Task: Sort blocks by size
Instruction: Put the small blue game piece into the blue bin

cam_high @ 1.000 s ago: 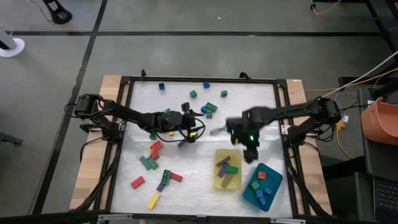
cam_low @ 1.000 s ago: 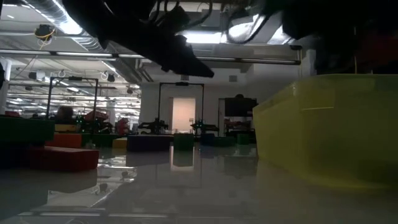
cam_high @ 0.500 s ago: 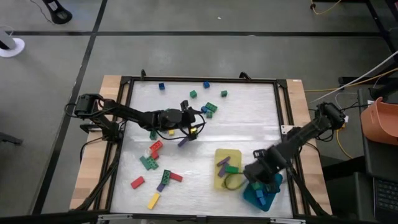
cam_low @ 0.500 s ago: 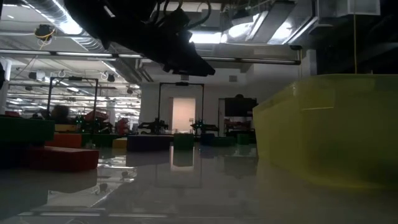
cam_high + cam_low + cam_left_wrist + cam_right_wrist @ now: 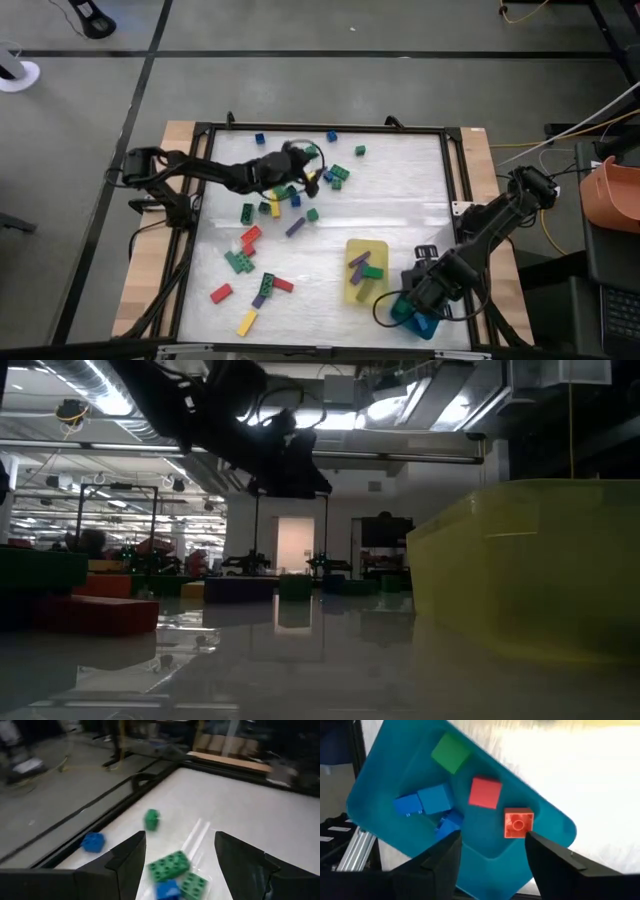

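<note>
Loose blocks lie scattered on the white table: a green and blue cluster [image 5: 337,176] at the far middle and red, green and yellow ones [image 5: 245,262] at the near left. My left gripper [image 5: 312,166] stands open just left of the far cluster; green blocks [image 5: 170,865] show ahead between its fingers. My right gripper [image 5: 420,300] points down, open, over the teal tray [image 5: 470,820]. That tray holds small blue, green and red blocks, an orange-red one [image 5: 518,823] among them. The yellow tray [image 5: 367,272] holds longer purple and green blocks.
A black frame [image 5: 325,129] borders the table. The two trays sit side by side at the near right, the teal one largely under my right arm. In the low view the yellow tray [image 5: 530,570] fills the right side. Bare table lies between the block groups.
My right gripper has swung from the table's middle toward the near right corner and now hangs over the teal tray. My left gripper has moved toward the far edge, up to the green and blue cluster, uncovering small yellow, blue and green blocks where it stood.
</note>
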